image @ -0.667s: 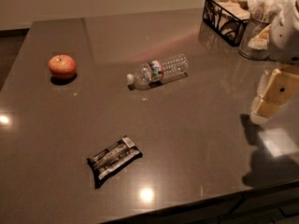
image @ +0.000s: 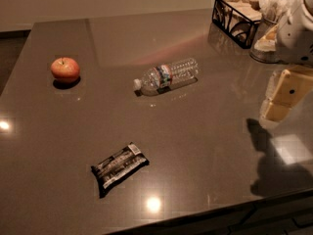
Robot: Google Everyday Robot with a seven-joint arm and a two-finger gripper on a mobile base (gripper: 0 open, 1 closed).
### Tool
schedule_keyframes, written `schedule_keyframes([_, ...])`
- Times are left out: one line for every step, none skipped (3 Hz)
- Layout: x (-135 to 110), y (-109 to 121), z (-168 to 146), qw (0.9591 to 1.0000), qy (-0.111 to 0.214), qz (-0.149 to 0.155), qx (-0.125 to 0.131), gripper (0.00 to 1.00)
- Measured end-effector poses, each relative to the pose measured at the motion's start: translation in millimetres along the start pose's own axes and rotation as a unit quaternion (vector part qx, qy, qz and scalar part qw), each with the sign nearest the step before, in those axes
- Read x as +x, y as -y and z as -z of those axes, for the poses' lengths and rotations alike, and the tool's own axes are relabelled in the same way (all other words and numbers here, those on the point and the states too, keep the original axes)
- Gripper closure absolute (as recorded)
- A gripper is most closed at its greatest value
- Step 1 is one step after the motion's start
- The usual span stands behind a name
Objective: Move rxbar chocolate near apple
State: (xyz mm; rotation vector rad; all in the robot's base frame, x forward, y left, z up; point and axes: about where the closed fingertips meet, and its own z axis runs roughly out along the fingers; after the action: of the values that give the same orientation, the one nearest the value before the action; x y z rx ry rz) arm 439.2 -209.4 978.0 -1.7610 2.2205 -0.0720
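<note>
The rxbar chocolate, a flat bar in a black wrapper with white print, lies at the front middle-left of the dark table. The apple, red-orange and round, sits at the far left of the table, well away from the bar. My gripper hangs above the table's right side, far to the right of the bar and holding nothing. Its shadow falls on the table below it.
A clear plastic water bottle lies on its side at the table's middle, between the apple and my gripper. A black wire basket and a container with napkins stand at the back right corner. The table's front edge runs just below the bar.
</note>
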Motion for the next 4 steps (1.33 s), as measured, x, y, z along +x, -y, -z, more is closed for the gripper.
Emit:
schedule_keyframes([-36,-14,-12,0.9984,0.028,0.041,-0.028,0.0])
schedule_keyframes([-91,-51,-38,0.988,0.07,0.119,-0.069,0.0])
schedule_keyframes([-120,-80,-57,0.9779,0.081,0.17,-0.091,0.0])
schedule_keyframes([-153,-115,-79,0.9638,0.086,0.229,-0.105,0.0])
